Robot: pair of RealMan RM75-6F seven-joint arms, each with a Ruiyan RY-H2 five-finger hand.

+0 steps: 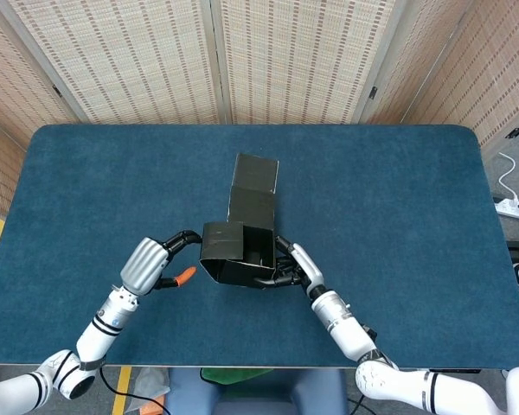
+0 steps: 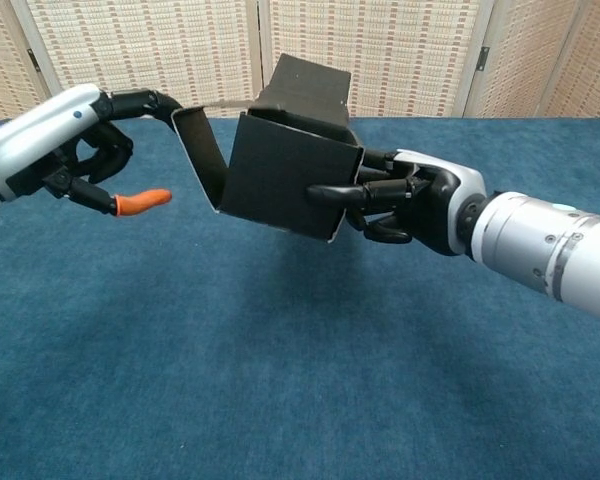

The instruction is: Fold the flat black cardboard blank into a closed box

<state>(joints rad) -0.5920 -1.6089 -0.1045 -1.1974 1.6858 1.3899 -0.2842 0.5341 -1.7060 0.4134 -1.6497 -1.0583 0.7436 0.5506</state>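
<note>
The black cardboard box (image 1: 239,252) (image 2: 290,178) is partly folded and held off the blue table, tilted slightly. Its long lid flap (image 1: 255,175) (image 2: 308,82) stretches away behind it. My right hand (image 1: 296,269) (image 2: 412,196) grips the box's right wall, one finger lying across the front face. My left hand (image 1: 152,262) (image 2: 78,148) is at the box's left; one outstretched finger touches the top edge of the side flap (image 2: 196,150), which stands bent toward the box. Its orange-tipped finger (image 1: 183,275) (image 2: 143,201) points free, touching nothing.
The blue felt table (image 1: 398,216) (image 2: 280,380) spreads wide around the box. Woven screen panels (image 1: 216,60) stand behind its far edge. A white power strip (image 1: 512,207) lies on the floor at the right.
</note>
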